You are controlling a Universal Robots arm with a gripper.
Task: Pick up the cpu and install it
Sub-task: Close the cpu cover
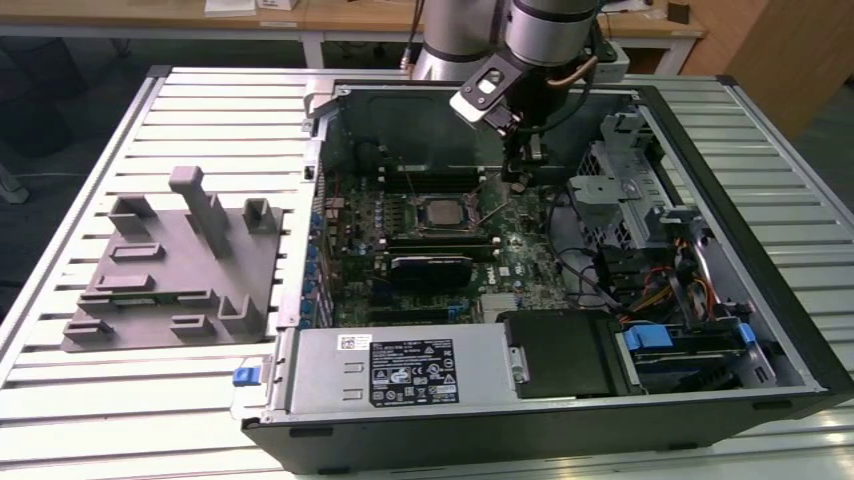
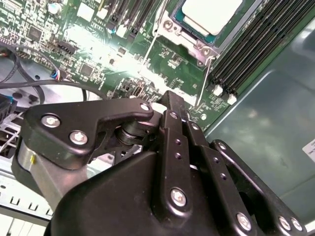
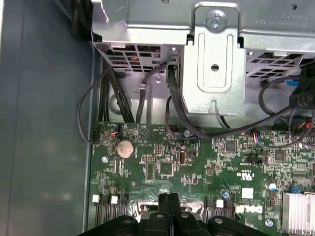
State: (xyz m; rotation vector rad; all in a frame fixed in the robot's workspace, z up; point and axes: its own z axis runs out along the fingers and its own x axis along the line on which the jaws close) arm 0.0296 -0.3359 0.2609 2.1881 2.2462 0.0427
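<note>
Arm reaches down into open case point(image 1: 767, 240), gripper point(image 1: 515, 172) vertical, fingers pressed together, empty. Tip near cpu point(image 1: 445, 210) seated in socket point(image 2: 170, 27); contact with board unclear.

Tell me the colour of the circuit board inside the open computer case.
The circuit board is green, clearest in the first wrist view.

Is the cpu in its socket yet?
In: the flat square silver-topped cpu lies inside the dark metal-framed socket in the second wrist view.

In your second wrist view the cpu point(image 2: 211, 14) is cut off at the edge; the gripper point(image 2: 170, 97) hides part of the motherboard point(image 2: 98, 59).
</note>
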